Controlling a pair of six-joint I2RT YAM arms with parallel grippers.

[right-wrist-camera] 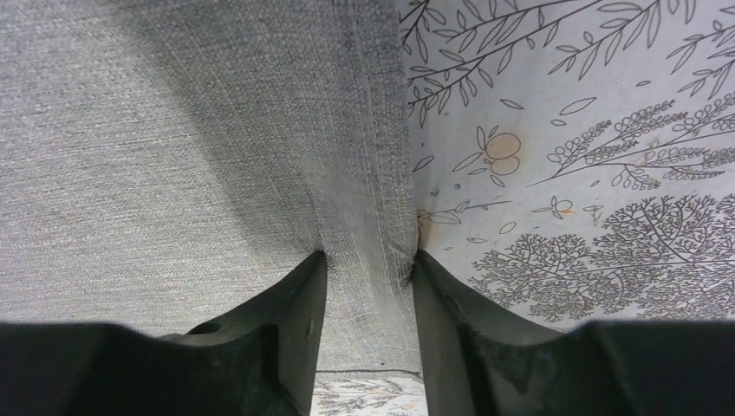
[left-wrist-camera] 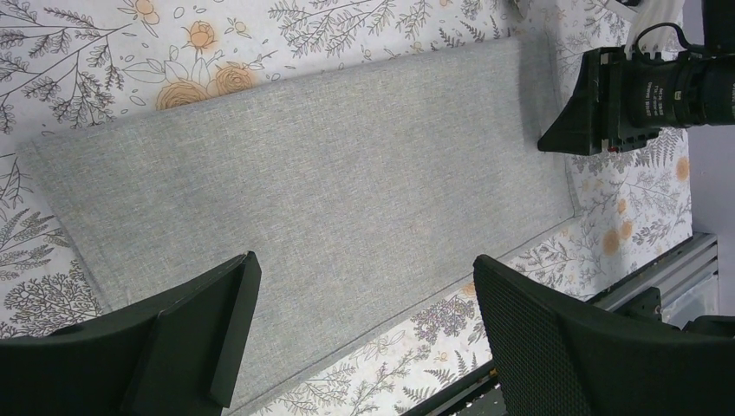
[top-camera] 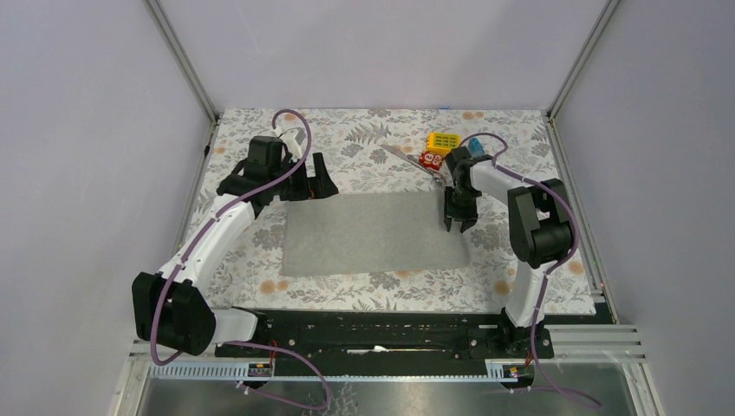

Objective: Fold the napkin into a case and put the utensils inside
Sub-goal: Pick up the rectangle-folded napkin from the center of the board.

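Grey woven napkin (top-camera: 373,234), edge seemingly pinched by right gripper (right-wrist-camera: 368,256); left gripper (left-wrist-camera: 366,263) agape.

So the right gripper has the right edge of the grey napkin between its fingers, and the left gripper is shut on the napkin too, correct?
Not the left one. The left gripper is open, its jaws wide apart above the napkin and holding nothing, as the left wrist view shows. The right gripper does have the napkin's right edge between its fingers.

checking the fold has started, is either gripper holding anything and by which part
The right gripper pinches the napkin at its right edge; the left gripper is open, holding nothing.
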